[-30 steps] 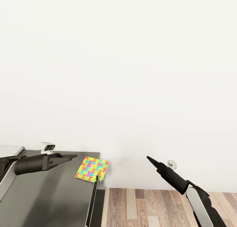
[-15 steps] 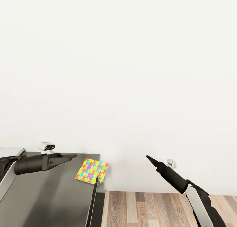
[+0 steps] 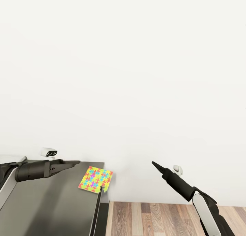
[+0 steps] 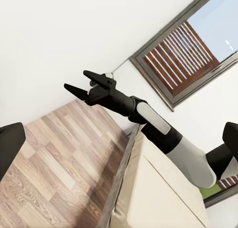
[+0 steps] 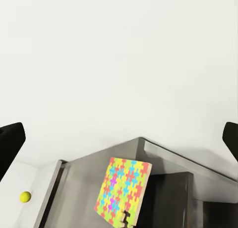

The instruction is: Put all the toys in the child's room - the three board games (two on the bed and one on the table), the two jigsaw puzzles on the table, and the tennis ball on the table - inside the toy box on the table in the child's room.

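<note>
The toy box (image 3: pixel 41 202), a grey thin-walled bin, fills the lower left of the head view. One jigsaw puzzle (image 3: pixel 95 179) in bright colours rests tilted at its far right corner, against the right wall. My left gripper (image 3: pixel 77 162) hovers over the box, pointing towards the puzzle. The right gripper (image 3: pixel 153 164) hangs over the floor to the right of the box. The right wrist view looks at the puzzle (image 5: pixel 123 191) between wide-apart fingers (image 5: pixel 10 143). It also shows the tennis ball (image 5: pixel 25 197) on the pale table beside the box. The left wrist view sees the right gripper (image 4: pixel 78 82) open.
A plain white wall (image 3: pixel 136 75) stands close behind the box. Wood plank floor (image 3: pixel 150 215) lies to its right. In the left wrist view there are a dark-framed window (image 4: pixel 183 54) and a cream mattress edge with a grey frame (image 4: pixel 158 188) under my right arm.
The whole head view has shifted slightly, so box, puzzle and floor sit a little lower in the picture. Both grippers keep their pose and the puzzle stays in place.
</note>
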